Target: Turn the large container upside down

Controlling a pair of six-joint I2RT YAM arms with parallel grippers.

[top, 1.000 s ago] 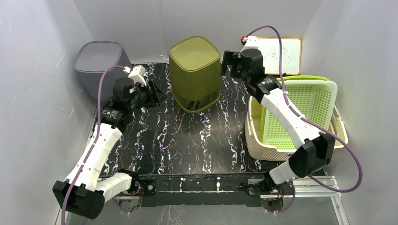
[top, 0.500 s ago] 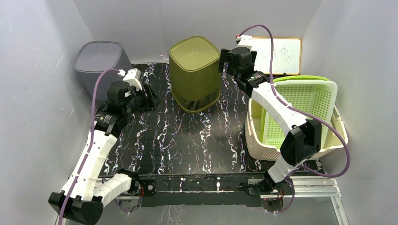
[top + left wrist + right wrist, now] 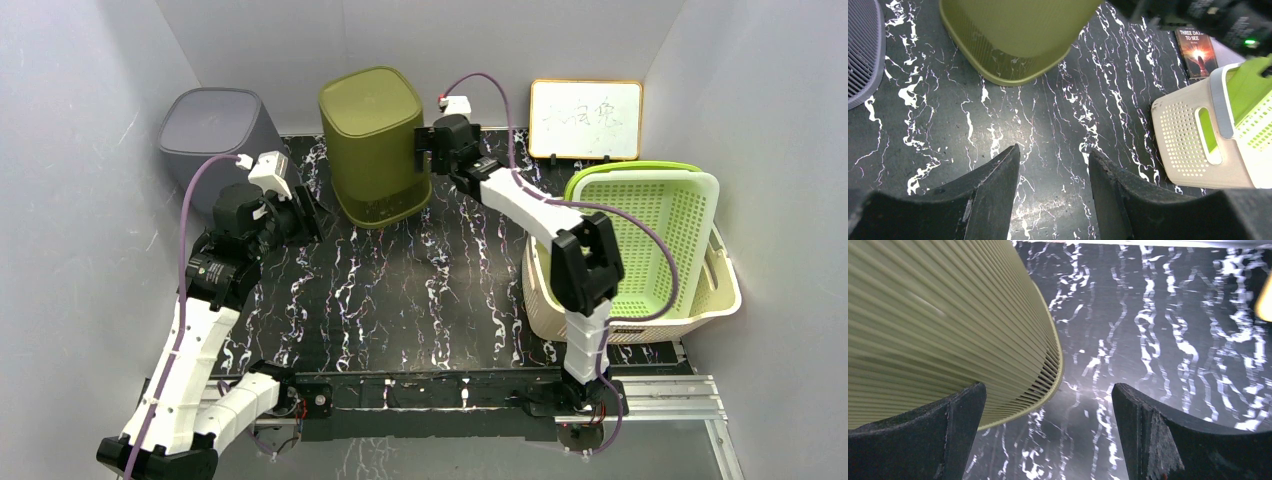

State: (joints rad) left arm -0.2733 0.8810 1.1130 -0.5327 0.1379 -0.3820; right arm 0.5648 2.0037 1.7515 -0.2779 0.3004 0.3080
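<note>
2 grippers flank the large container [image 3: 372,135], which has shifted left: right gripper [image 3: 1048,390], jaws fully spread and empty, sits nearest, at its right wall; left gripper [image 3: 1054,152], partly open and empty, stands farther off.

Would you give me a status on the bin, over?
Left gripper open, empty. Right gripper open beside green bin, closed end up. Grey bin close on its left.

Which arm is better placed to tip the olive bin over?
Right. The right gripper, open, is against the upper side of the olive bin; the left gripper sits clear of it.
</note>
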